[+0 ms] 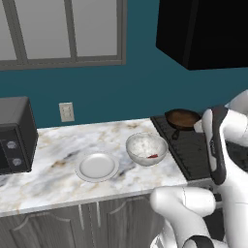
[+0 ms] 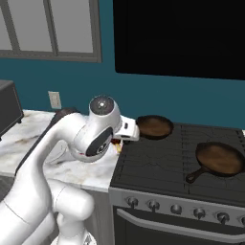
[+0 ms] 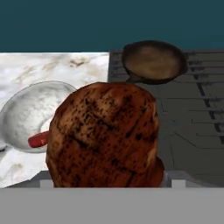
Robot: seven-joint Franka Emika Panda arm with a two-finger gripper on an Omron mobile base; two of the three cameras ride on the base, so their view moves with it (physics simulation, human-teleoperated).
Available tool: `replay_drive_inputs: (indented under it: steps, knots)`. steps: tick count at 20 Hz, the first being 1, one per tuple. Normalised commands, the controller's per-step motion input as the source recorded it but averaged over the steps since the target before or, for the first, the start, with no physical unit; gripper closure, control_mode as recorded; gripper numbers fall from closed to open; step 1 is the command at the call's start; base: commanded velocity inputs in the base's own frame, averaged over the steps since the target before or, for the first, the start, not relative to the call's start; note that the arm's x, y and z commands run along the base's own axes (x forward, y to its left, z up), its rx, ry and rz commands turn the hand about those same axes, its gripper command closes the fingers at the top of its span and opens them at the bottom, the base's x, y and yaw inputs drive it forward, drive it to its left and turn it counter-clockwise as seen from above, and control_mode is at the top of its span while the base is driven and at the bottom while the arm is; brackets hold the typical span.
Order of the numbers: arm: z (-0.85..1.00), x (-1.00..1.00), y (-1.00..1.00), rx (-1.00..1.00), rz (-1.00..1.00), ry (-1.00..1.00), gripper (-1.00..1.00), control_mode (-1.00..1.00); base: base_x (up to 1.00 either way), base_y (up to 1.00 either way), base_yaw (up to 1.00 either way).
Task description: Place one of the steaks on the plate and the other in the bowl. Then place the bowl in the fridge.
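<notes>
Across the marble counter [image 1: 48,169] under a teal wall, the stove [image 2: 191,162] carries two skillets [image 2: 154,126]. At nine o'clock of it sit bowl [image 1: 146,148], holding the red steak [image 3: 38,139], and bare plate [image 1: 97,166]. Hand view shows the brown steak [image 3: 103,135] held between wide-spread fingers.

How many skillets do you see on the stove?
2. One skillet sits at the stove's back left corner, nearest the counter. The other skillet sits further right, handle pointing toward the front. None seem hidden.
</notes>
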Motion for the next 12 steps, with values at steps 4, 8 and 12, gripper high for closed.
replay_drive_inputs:
  steps: [4, 8, 12]
  knots:
    - [0.23, -0.6, 1.0, -0.18, 0.01, 0.22, 1.0, -1.0, 0.0, 0.0, 0.0]
    - [0.47, -0.34, 1.0, -0.15, 0.01, 0.23, 1.0, -1.0, 0.0, 0.0, 0.0]
    - [0.55, -0.07, 1.0, -0.03, 0.0, 0.24, 1.0, -1.0, 0.0, 0.0, 0.0]
